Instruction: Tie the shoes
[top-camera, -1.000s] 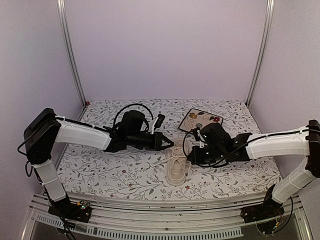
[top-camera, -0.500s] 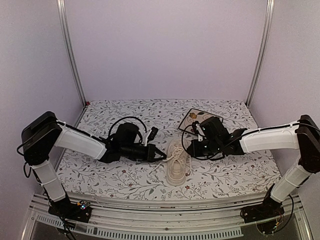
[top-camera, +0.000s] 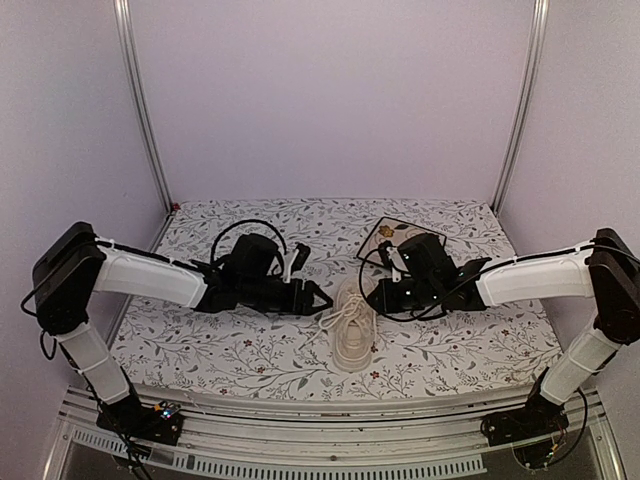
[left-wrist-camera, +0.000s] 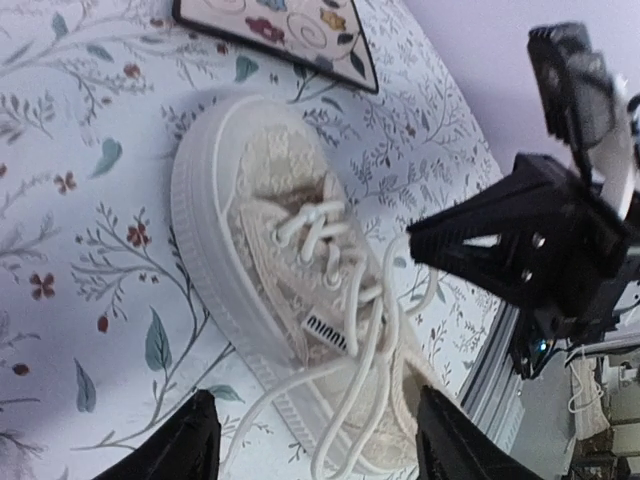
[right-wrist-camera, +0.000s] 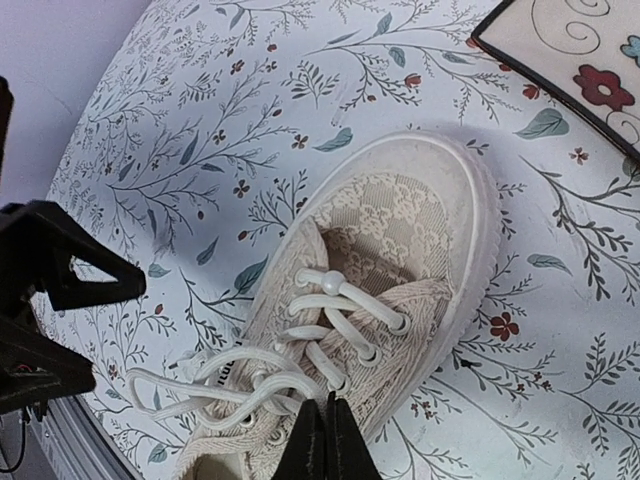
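Spreading since earlier, left fingers (left-wrist-camera: 190, 450) released beside sneaker (left-wrist-camera: 262, 205); right fingers (right-wrist-camera: 312, 445) clenched on a lace.

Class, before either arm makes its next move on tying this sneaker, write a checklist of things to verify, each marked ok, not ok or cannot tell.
1. Sneaker upright on its sole: ok.
2. Left gripper open, ready to take a lace: ok.
3. Right gripper shut: ok.
4. Right gripper actually pinching a lace: ok; its tip sits at the laces.
5. Laces tied in a bow: not ok; they lie in loose loops, with strands trailing over the sole.
6. Floral tile apart from the sneaker: ok.
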